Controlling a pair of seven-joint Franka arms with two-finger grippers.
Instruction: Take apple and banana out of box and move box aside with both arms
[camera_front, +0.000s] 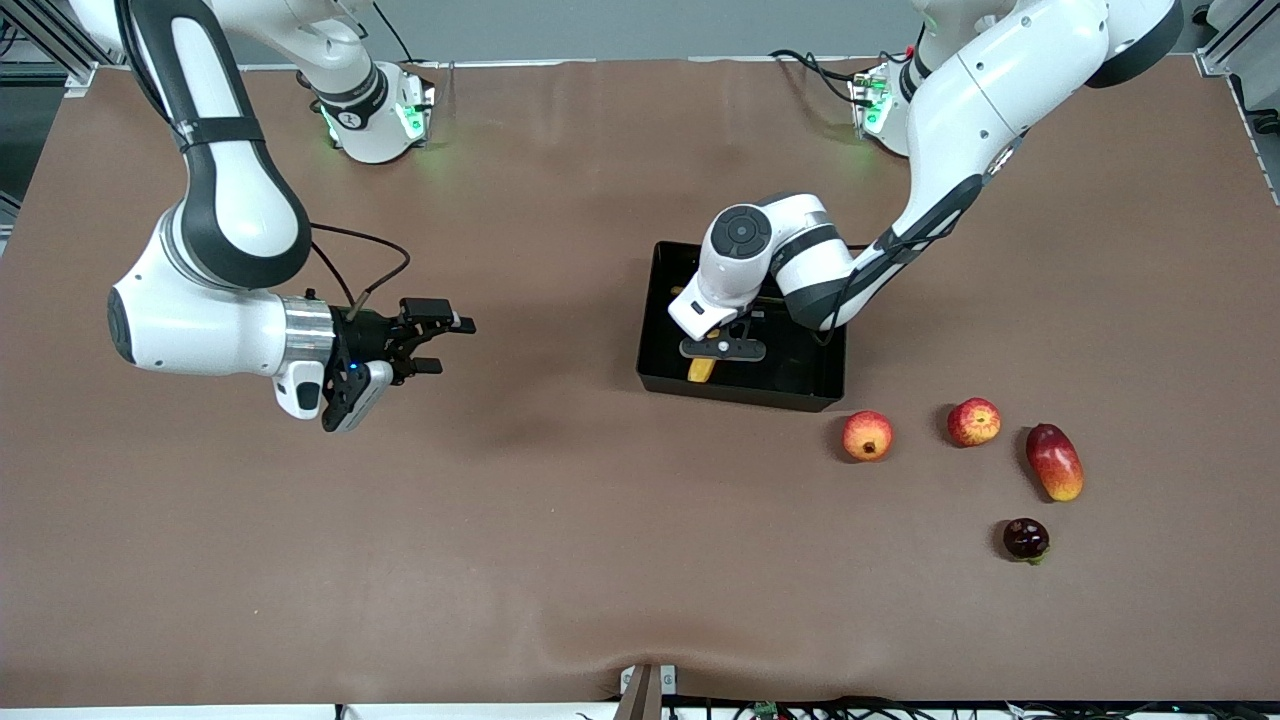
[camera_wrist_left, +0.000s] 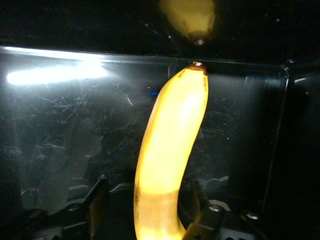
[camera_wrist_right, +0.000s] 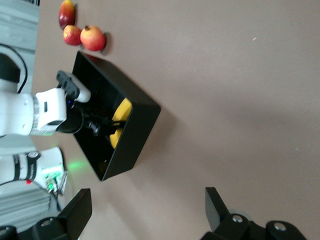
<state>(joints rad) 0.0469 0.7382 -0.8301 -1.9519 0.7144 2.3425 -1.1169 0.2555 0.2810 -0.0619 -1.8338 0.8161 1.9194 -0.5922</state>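
The black box (camera_front: 740, 392) sits mid-table, toward the left arm's end. The yellow banana (camera_front: 701, 369) lies in it, mostly hidden under the left hand. My left gripper (camera_front: 722, 348) is down inside the box. In the left wrist view the banana (camera_wrist_left: 170, 150) runs between its fingers (camera_wrist_left: 97, 200); one finger stands clear of it, so the jaws are open around it. The red-yellow apple (camera_front: 974, 421) rests on the table, nearer the front camera than the box. My right gripper (camera_front: 452, 345) hangs open and empty (camera_wrist_right: 147, 197) over bare table toward the right arm's end.
A round orange-red fruit (camera_front: 867, 436) lies beside the apple, just off the box's near corner. An oblong mango (camera_front: 1055, 461) and a small dark fruit (camera_front: 1026, 539) lie nearer the front camera. The right wrist view shows the box (camera_wrist_right: 135, 130) from a distance.
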